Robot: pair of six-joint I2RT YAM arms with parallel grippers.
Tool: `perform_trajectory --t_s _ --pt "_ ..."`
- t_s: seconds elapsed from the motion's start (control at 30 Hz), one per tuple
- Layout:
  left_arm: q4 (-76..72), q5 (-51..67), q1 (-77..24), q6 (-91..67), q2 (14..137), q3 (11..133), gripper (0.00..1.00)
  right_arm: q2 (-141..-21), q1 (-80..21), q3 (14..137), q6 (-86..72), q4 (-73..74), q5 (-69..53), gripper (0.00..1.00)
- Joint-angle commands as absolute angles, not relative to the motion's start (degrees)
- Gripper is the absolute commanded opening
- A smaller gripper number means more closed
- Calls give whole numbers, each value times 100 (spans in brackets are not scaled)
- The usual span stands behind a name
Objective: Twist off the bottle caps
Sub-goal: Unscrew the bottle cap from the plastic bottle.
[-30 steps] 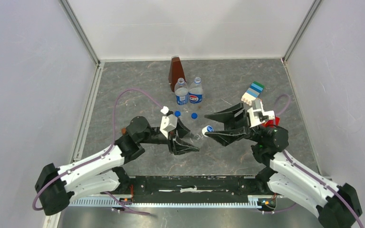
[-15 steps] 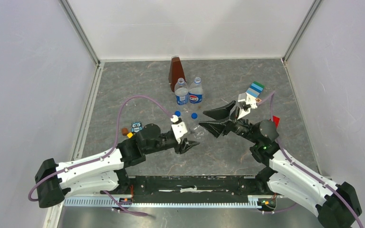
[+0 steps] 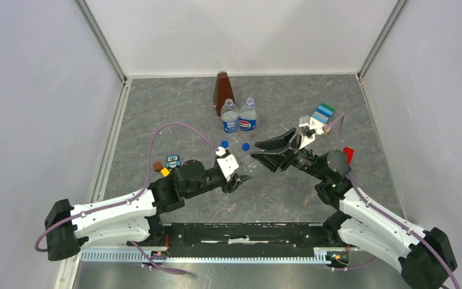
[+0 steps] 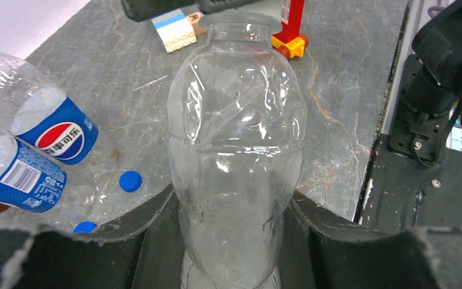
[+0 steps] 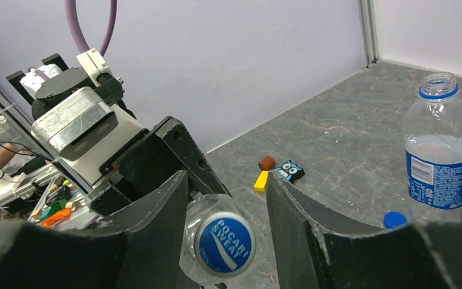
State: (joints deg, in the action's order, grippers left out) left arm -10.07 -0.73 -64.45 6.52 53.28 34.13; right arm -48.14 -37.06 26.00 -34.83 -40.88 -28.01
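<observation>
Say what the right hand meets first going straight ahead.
Probably the white round plastic cap with the blue mark, already between the fingers of the right hand, on the small clear unlabelled bottle.

Two Pepsi bottles uncapped; third bottle's cap still on.
Left-hand Pepsi bottle (image 3: 230, 119) and right-hand Pepsi bottle (image 3: 248, 117), clear with blue wrap labels, stand upright side by side at mid-table, necks open, blue rings left on. First blue cap (image 3: 224, 144) and second blue cap (image 3: 246, 146) lie loose on the table just in front of them. Unlabelled clear bottle (image 4: 237, 138), apparently empty, is off the table and tipped over, clamped at its lower body in the left gripper (image 4: 234, 205). White Pocari Sweat cap (image 5: 224, 242) sits on its neck.
</observation>
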Motion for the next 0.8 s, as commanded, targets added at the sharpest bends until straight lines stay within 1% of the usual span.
perform_trajectory --t_s 0.0,0.07,0.13,0.17,0.23,0.27,0.37,0.4,0.43,0.47,0.6,0.77 --pt "-1569 -443 -6498 832 5187 3451 2 -4788 -3696 2482 -3815 -4698 -2744 55" --pt "-1658 -438 -6512 817 5183 3410 2 -4823 -3692 2433 -3949 -4841 -2716 54" --pt "-1667 -414 -6520 804 5216 3416 2 -4872 -3698 2376 -4056 -5078 -2749 48" --pt "-1660 -409 -6524 804 5231 3424 2 -4901 -3696 2332 -4147 -5232 -2766 42" --pt "-1661 -384 -6526 798 5238 3426 2 -4949 -3696 2237 -4296 -5608 -2786 23" --pt "-1663 -361 -6528 786 5235 3420 2 -4947 -3696 2115 -4416 -5919 -2694 19" --pt "-1678 -325 -6532 776 5229 3416 2 -4921 -3699 1870 -4590 -6464 -2574 20" --pt "-1676 -308 -6537 766 5229 3419 2 -4921 -3694 1870 -4579 -6485 -2591 25" --pt "-1678 -300 -6536 766 5227 3411 2 -4930 -3691 1881 -4588 -6495 -2626 38" --pt "-1678 -276 -6537 767 5237 3415 2 -4922 -3693 1880 -4596 -6493 -2609 46" --pt "-1733 -239 -6532 736 5284 3419 2 -4909 -3695 1791 -4678 -6567 -2439 47" --pt "-1758 -218 -6538 717 5361 3443 2 -5065 -3693 1845 -4780 -6724 -2608 42"
